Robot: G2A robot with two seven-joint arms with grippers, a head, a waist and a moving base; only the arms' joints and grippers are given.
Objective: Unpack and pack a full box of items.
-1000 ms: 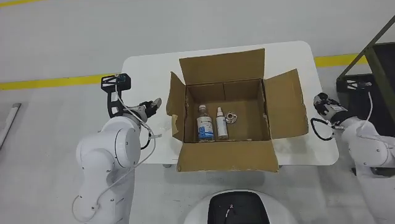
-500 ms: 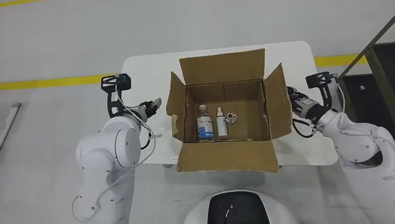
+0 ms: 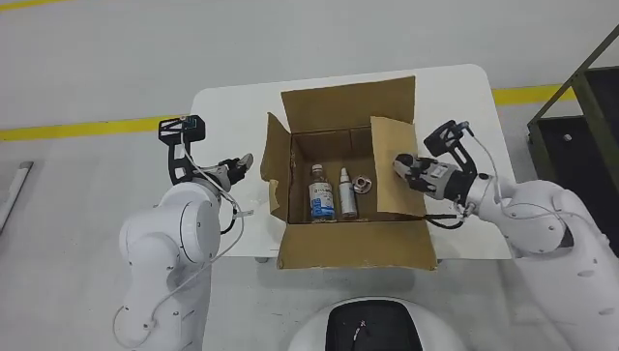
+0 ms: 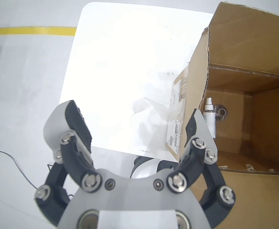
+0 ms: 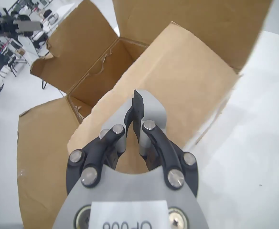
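Closed against the side flap (image 5: 185,72) of the box (image 3: 353,245), the right pincer (image 5: 134,104) looked liable to slip off, letting the stiff flap spring back outward.

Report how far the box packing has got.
Done: a labelled bottle, a spray bottle and a metal flange lie in the cardboard box. In hand: the shut right hand is against one side flap, raised toward the opening. To do: the other three flaps stand open; the left hand hangs open beside the box.

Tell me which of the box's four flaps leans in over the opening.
The flap beside the right claw, tilted inward over the box; the other three splay outward.
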